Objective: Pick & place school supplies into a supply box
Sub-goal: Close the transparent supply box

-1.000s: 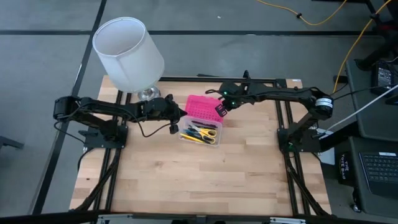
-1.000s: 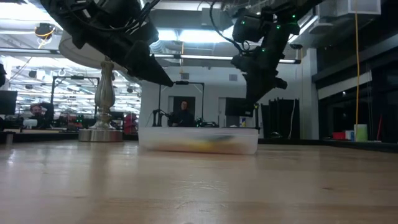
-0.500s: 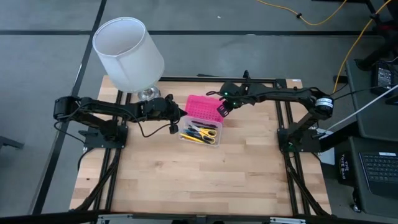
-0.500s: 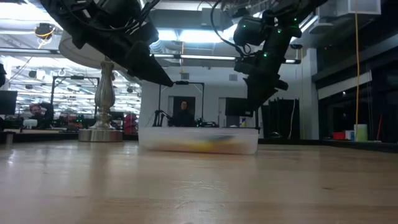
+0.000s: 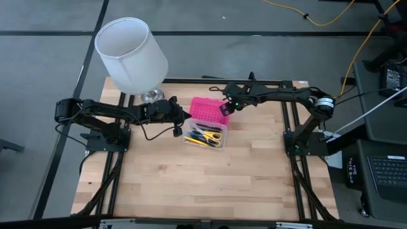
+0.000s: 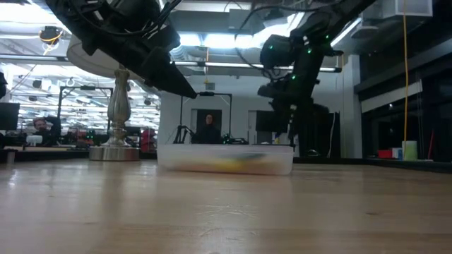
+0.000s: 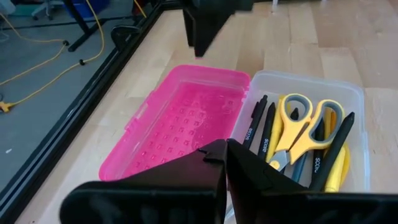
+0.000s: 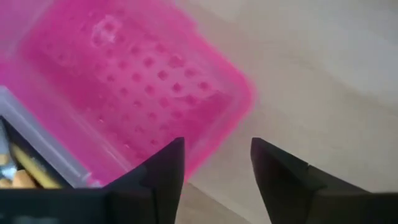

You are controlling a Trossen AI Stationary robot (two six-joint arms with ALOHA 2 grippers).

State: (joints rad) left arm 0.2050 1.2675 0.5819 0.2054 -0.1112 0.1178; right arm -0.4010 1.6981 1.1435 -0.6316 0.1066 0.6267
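The supply box lies open on the table. Its pink lid (image 5: 206, 109) is flat on the far side and its clear base (image 5: 205, 136) on the near side. The base holds the school supplies: yellow-handled scissors (image 7: 303, 127) and several pens and pencils (image 7: 262, 127). My right gripper (image 5: 224, 109) stands open just above the lid's right corner (image 8: 233, 93), one finger on each side of it. My left gripper (image 7: 225, 148) is shut with nothing in it and hovers above the box's left end (image 5: 182, 119).
A lamp with a white shade (image 5: 130, 54) stands on its metal foot (image 6: 116, 151) at the table's far left, close behind my left arm. Bare wood (image 5: 203, 184) stretches across the near half of the table.
My right gripper has opened over the lid's right corner. It has turned a little and come down slightly toward the table. The box and its lid have stayed in place.
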